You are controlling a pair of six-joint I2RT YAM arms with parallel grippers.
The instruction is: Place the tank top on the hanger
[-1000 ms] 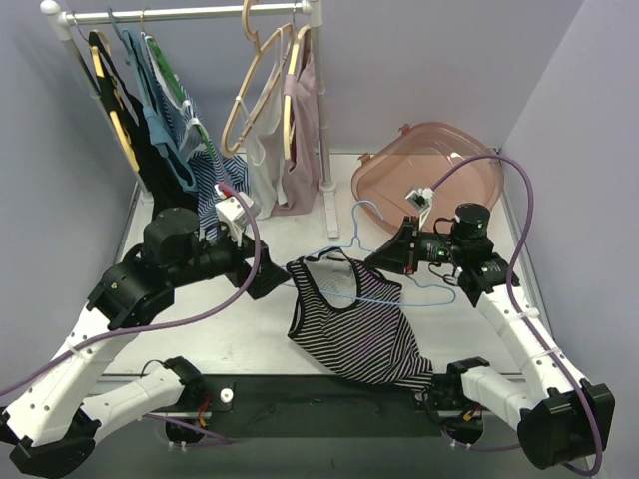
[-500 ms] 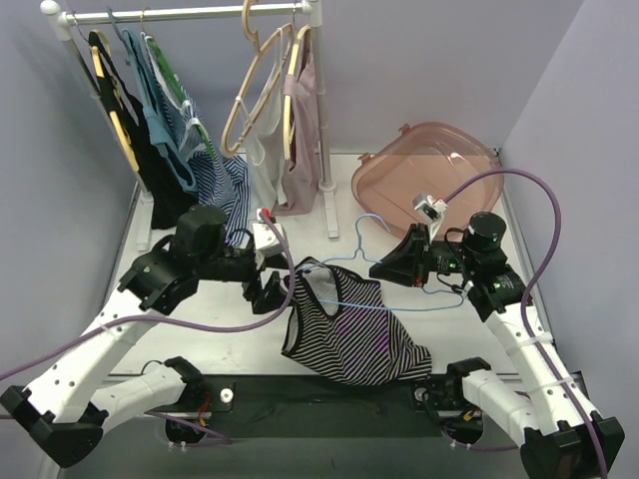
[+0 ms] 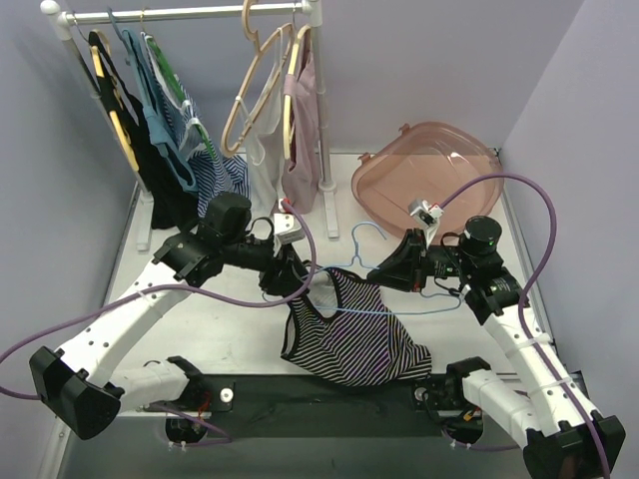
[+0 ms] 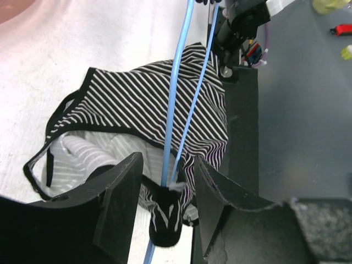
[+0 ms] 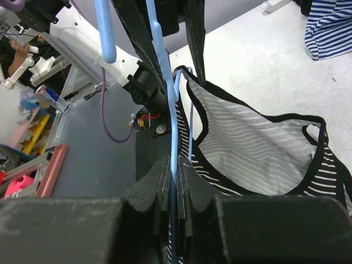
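Well apart from the hanger (image 5: pixel 172 137), a can (image 5: pixel 43 92), lettering unreadable.

The tank top (image 3: pixel 349 334) hangs between the left hand (image 3: pixel 295 282) and the right hand (image 3: pixel 384 269), seemingly threaded on the hanger (image 4: pixel 180 71); the rack (image 3: pixel 180 14) stands behind, left.

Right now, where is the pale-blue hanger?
In the top view, the hanger is mid-table, clamped by the right gripper on its right side; its left end meets the tank top between the left gripper's fingers.

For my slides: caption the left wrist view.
Left gripper straddling the fabric-wrapped end of the hanger, tank top beneath.
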